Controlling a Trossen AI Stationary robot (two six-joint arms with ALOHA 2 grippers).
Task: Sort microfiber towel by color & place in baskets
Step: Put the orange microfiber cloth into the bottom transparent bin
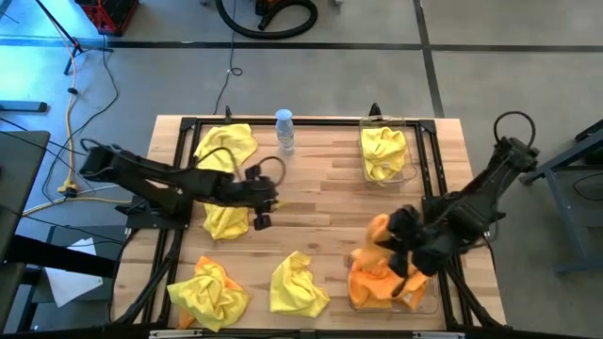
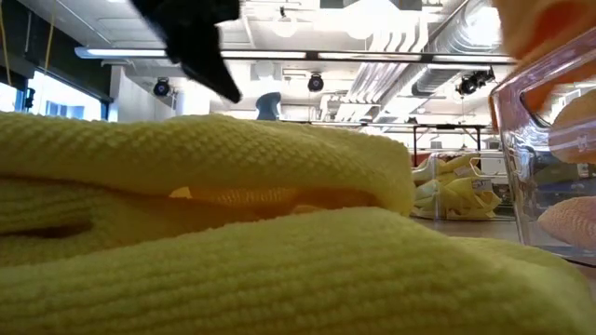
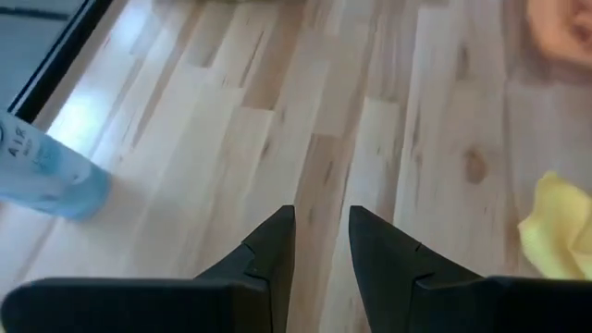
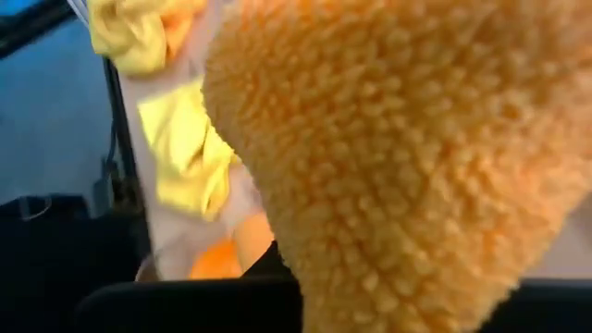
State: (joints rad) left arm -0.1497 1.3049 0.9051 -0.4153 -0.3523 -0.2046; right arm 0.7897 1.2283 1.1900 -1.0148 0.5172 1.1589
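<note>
The right gripper [image 1: 400, 235] reaches in from the right edge, clamped on an orange microfiber towel [image 1: 379, 233] over the near-right basket [image 1: 426, 299], which holds orange cloth. The left gripper [image 1: 263, 209] stretches across from the left, fingers [image 3: 268, 254] slightly parted and holding nothing, above bare wood beside a yellow towel [image 1: 224, 222]. The far-right basket [image 1: 412, 155] holds yellow cloth. The water bottle [image 1: 285, 130] stands far centre; open tabletop lies between the arms.
</note>
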